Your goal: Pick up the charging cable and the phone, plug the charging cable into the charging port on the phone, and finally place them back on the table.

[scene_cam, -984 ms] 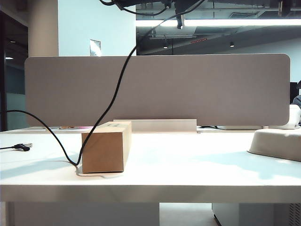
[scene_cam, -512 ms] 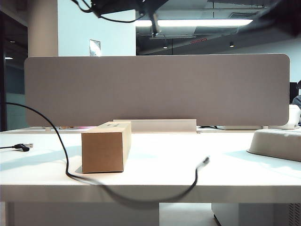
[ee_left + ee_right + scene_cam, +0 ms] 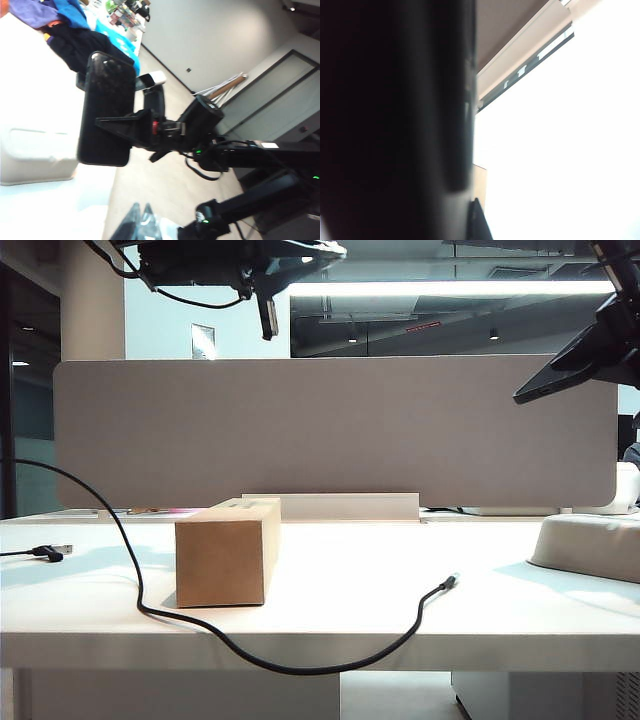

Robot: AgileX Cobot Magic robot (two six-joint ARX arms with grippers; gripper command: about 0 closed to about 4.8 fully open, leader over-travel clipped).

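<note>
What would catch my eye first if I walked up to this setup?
Probably the long black charging cable lying loose on the white table, snaking past a cardboard box and sagging over the front edge. Next, the phone held high on the right by the right gripper, while the left gripper hangs shut and empty at upper left.

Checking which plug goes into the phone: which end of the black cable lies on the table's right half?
The small silvery plug, right of the cardboard box; the black USB plug lies at the far left.
</note>
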